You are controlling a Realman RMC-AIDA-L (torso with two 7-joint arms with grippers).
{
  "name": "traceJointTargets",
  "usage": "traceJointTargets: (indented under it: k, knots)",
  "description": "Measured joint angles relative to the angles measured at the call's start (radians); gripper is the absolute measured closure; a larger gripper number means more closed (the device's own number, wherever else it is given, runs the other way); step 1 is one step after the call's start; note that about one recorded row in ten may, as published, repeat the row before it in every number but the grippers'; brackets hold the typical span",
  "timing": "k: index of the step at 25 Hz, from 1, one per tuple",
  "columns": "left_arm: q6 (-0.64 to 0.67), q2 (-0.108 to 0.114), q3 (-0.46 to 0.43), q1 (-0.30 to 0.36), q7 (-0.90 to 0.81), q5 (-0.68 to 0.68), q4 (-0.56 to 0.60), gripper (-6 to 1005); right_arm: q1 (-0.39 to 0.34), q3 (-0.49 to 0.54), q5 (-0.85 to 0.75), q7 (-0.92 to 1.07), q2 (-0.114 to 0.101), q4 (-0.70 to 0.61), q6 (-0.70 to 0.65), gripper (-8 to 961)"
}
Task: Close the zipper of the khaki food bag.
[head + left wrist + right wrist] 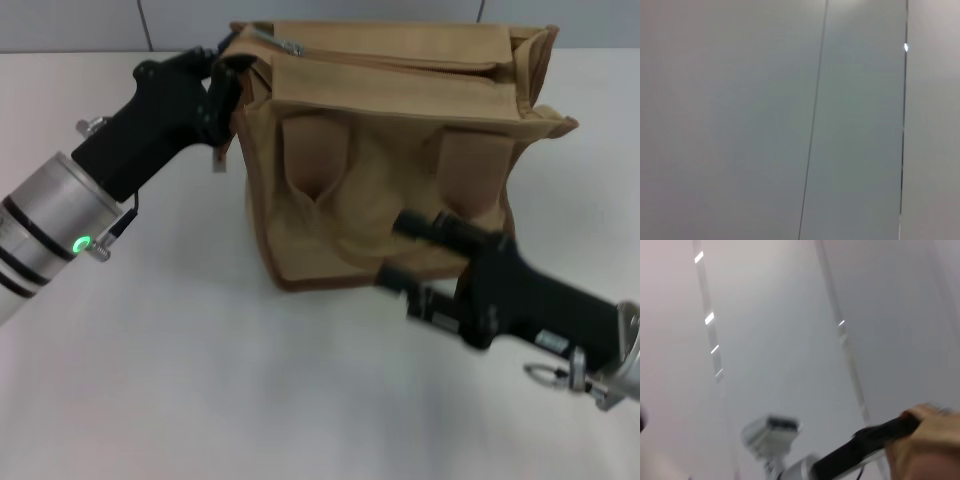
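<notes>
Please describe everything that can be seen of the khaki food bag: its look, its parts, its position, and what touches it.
The khaki food bag is a boxy tote of tan canvas-like fabric with darker brown piping along its edges. It stands upright on the white table, at the far middle. One looped fabric handle hangs down its front face. The top flaps flare sideways, and a small silver zipper pull shows at the top left corner. The left hand is at the bag's upper left corner; the right hand is in front of its lower part, not touching it.

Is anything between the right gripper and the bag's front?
Nothing: in the head view the right gripper sits in front of the front wall of the bag, with no object between. The left gripper is at the bag's top left corner.
</notes>
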Motion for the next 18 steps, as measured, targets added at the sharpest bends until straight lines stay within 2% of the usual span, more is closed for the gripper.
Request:
traceJointTargets:
  k: [3,6,10,14,16,18]
  knots:
    - [0.003,0.000,0.000,-0.025,-0.048,-0.014,-0.010,972,0.008,0.111,0.000,0.079,-0.001,0.019,-0.004,300]
    - [0.020,0.000,0.000,-0.063,-0.086,-0.014,-0.040,972,0.039,0.178,0.000,0.204,-0.002,0.020,-0.011,301]
    - [0.063,0.000,0.000,-0.089,-0.089,-0.011,-0.085,972,0.098,0.225,0.000,0.392,-0.003,0.014,0.042,301]
    - [0.060,0.000,0.007,-0.097,-0.081,-0.009,-0.110,972,0.127,0.222,0.000,0.419,-0.003,0.016,0.055,301]
    - [0.036,0.000,-0.016,-0.086,-0.105,-0.013,-0.110,971,0.133,0.229,0.000,0.421,-0.001,0.023,0.050,301]
    - [0.033,0.000,-0.030,-0.071,-0.149,-0.010,-0.110,971,0.128,0.272,0.007,0.466,0.000,0.043,0.050,301]
